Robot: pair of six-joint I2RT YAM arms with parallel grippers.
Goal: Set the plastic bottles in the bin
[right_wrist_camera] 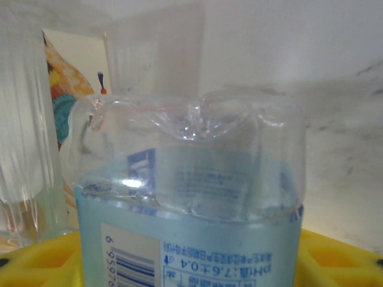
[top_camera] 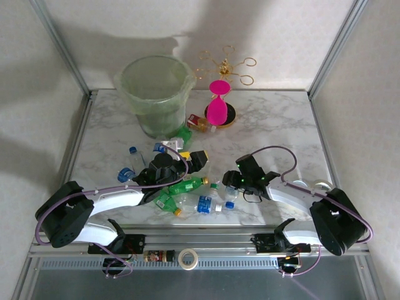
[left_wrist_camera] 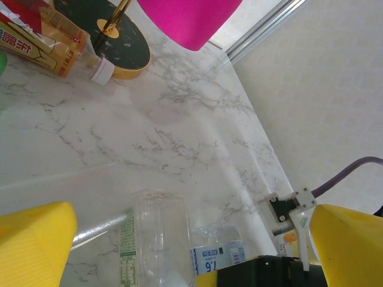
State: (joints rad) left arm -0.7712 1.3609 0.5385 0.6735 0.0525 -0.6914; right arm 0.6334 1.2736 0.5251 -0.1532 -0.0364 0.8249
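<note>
The white marble table (top_camera: 275,125) carries the pale-green translucent bin (top_camera: 156,103) upright at its far left. Every bottle that can be made out lies outside the bin.

Just right of the bin stands the gold wire stand (top_camera: 226,65) on a black round base. The pink hourglass-shaped object (top_camera: 217,103) stands in front of it.

The left gripper (top_camera: 195,159) hangs in front of the bin, on the side toward the arm bases. In the left wrist view its yellow fingers (left_wrist_camera: 33,242) are spread wide, and a clear ribbed bottle (left_wrist_camera: 158,236) lies on the marble below the gap, apart from both.

The right gripper (top_camera: 232,181) is well to the right of the bin and nearer the bases. In the right wrist view a blue-labelled clear bottle (right_wrist_camera: 191,197) sits right between its yellow fingers (right_wrist_camera: 338,257). I cannot tell whether they press on it.

A red-labelled bottle (top_camera: 198,122) lies just beside the bin's foot on its right. A green bottle (top_camera: 183,134) lies at the foot just in front.

Farther in front of the bin, between the two grippers, lie two yellow-capped green bottles (top_camera: 187,185) and a clear bottle with a blue label (top_camera: 203,204). Two small blue-capped bottles (top_camera: 133,155) lie in front of the bin to its left.

A tape roll (top_camera: 187,258) sits on the front rail, well apart from the bin.
</note>
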